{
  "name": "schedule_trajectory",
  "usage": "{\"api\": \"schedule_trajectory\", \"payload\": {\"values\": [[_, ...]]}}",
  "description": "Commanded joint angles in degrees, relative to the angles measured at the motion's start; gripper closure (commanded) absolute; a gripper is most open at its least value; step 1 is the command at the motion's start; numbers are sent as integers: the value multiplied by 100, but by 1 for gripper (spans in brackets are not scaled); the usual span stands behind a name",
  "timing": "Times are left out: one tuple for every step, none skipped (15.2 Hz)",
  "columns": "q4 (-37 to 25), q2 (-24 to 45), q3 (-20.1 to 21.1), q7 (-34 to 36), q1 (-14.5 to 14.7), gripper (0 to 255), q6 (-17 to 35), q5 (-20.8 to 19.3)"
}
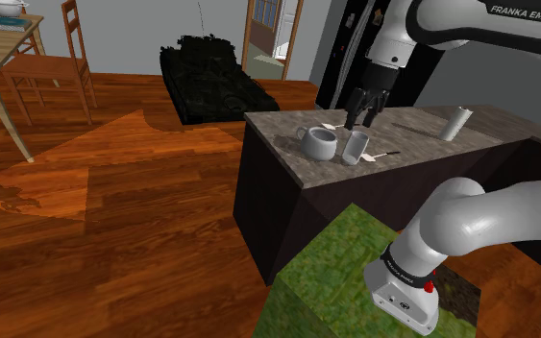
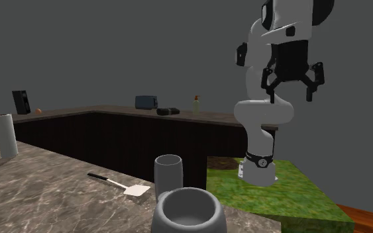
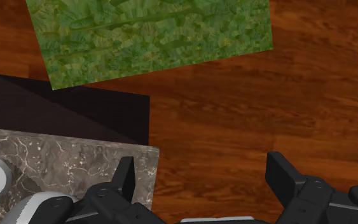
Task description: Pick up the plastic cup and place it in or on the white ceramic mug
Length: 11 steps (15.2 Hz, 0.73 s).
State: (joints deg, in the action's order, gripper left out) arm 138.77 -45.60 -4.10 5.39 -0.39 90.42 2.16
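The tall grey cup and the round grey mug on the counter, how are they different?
The plain grey cup is taller and narrower; the grey mug is lower and wider. The mug has a side handle; the cup has none. Both stand upright, mouths up, side by side on the marbled counter.

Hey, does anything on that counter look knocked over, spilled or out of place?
Nothing stands out. The cup and mug stand upright close together, the spatula lies flat, and the paper roll is upright.
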Motion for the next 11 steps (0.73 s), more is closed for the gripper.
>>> {"api": "schedule_trajectory", "payload": {"values": [[0, 0, 0, 0, 0, 0, 0, 0], [61, 32, -117, -156, -38, 0, 90, -97], [115, 72, -236, -311, -76, 0, 184, -194], [162, 121, -356, -465, -113, 0, 280, -290], [201, 179, -476, -619, -150, 0, 380, -383], [233, 247, -598, -772, -186, 0, 483, -475], [257, 323, -720, -924, -221, 0, 588, -564], [273, 408, -842, -1076, -254, 0, 696, -650], [282, 502, -964, -1229, -287, 0, 807, -731], [283, 605, -1087, -1381, -316, 0, 920, -809], [276, 717, -1210, -1533, -344, 0, 1034, -881]]}}
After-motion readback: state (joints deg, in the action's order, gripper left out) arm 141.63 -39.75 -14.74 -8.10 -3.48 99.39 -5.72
